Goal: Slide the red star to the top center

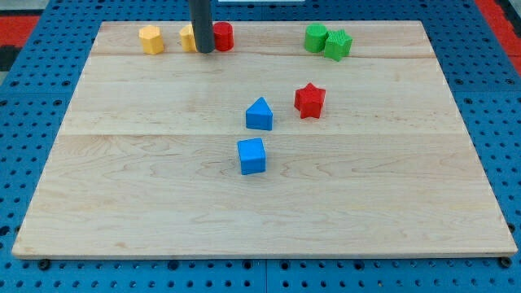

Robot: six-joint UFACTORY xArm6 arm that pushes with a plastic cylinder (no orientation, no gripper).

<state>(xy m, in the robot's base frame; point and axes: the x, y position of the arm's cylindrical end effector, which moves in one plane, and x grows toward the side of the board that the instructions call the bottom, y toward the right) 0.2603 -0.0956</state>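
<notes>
The red star [310,100] lies right of the board's middle, in the upper half. My tip [204,50] is near the view's top, left of centre, standing between a yellow block [188,37] and a red round block [222,36], partly hiding both. The tip is far up and to the left of the red star, not touching it.
A yellow hexagon-like block [151,39] sits at the top left. Two green blocks [316,37] [338,44] touch each other at the top right. A blue house-shaped block [259,115] is left of the star; a blue cube [252,155] lies below it. The wooden board [122,203] rests on blue pegboard.
</notes>
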